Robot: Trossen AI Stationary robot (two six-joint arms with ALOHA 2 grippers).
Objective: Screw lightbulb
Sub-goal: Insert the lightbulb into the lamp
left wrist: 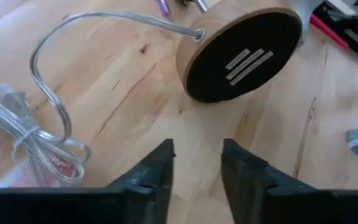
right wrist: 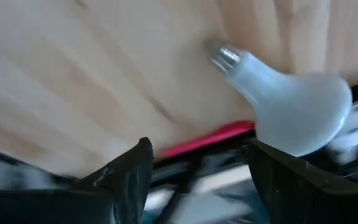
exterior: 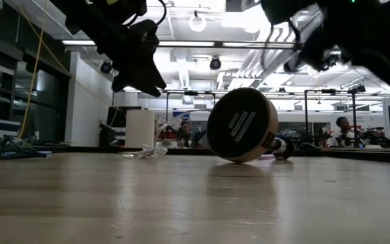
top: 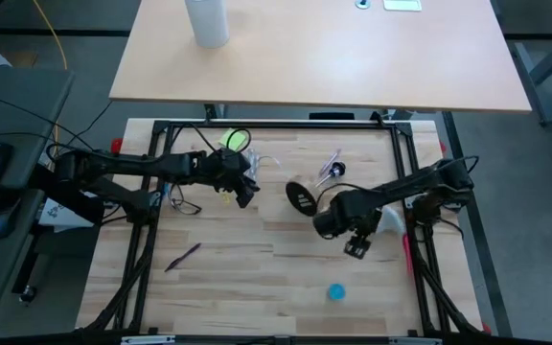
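The white lightbulb (right wrist: 291, 102) lies on its side on the table near the right edge, its screw base (right wrist: 225, 56) pointing away from the rail. In the high view the lightbulb (top: 391, 222) shows partly under my right arm. My right gripper (right wrist: 197, 168) hovers open above the table beside it, with nothing between its fingers. The wooden disc base (left wrist: 241, 53) rests tipped on its rim, its black underside toward my left gripper (left wrist: 197, 162), which is open and empty a short way left of the base (top: 302, 196).
A clear cord (left wrist: 55, 93) runs from the disc base to a bundle at the left. A red bar (right wrist: 210, 140) lies along the right rail. A small blue object (top: 336, 291), purple pens (top: 182, 257) and a tall white cylinder (top: 206, 21) are in view.
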